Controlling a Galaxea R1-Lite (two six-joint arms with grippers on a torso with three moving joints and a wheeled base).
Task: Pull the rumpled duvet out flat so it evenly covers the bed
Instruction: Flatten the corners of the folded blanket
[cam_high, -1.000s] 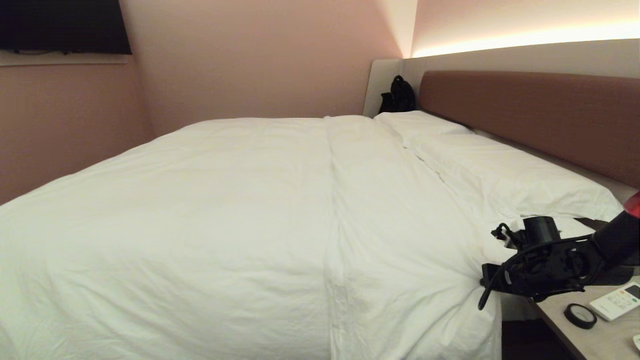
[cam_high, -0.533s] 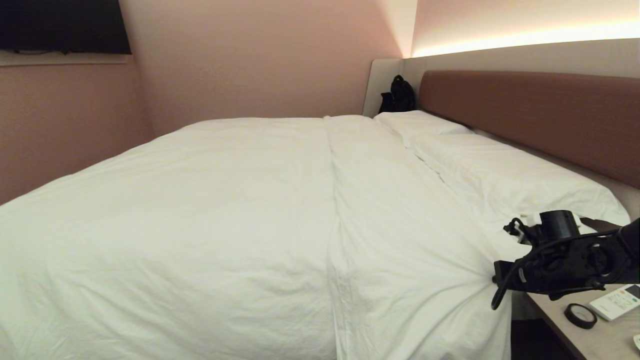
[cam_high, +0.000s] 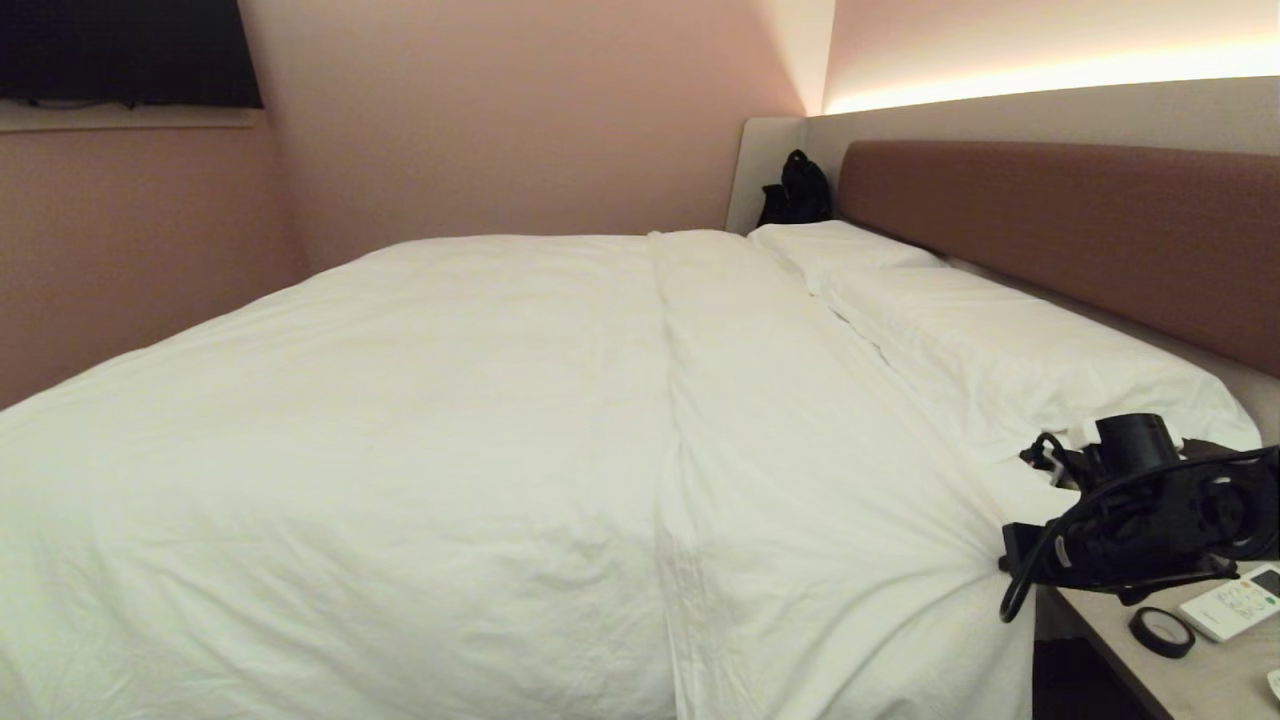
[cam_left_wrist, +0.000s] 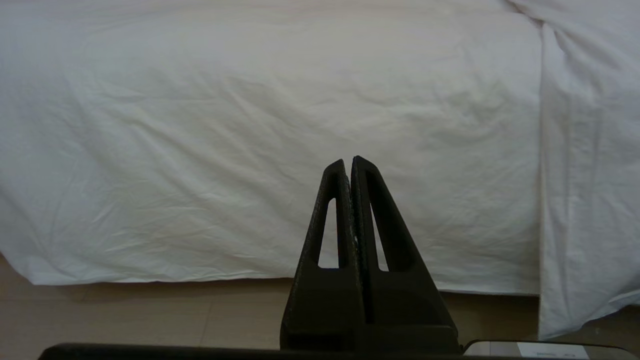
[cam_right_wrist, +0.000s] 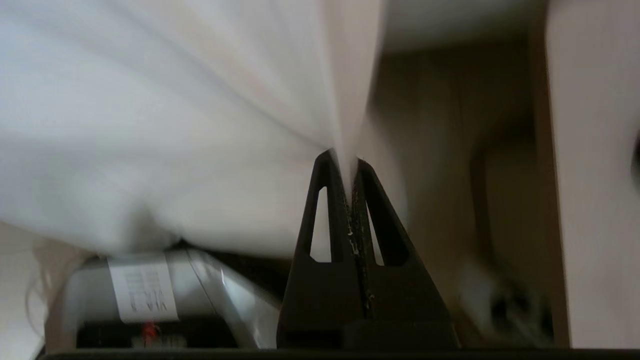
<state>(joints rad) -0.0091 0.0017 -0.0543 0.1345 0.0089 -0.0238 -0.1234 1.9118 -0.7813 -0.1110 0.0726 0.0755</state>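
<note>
Right gripper (cam_right_wrist: 350, 162), pinching the duvet (cam_high: 500, 420), has dragged its edge toward the nightstand (cam_high: 1180, 680). Wrinkles stretch flatter. Left gripper (cam_left_wrist: 348, 162) hangs pressed together, idle.

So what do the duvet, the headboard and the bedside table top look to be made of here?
The duvet looks like matte white cotton-type cloth over soft filling: fine creases, puffy swell. The headboard seems to be padded brown upholstery, fabric or faux leather, with a dull even surface. The bedside table top looks like pale matte wood-look laminate, though no grain is clear.
</note>
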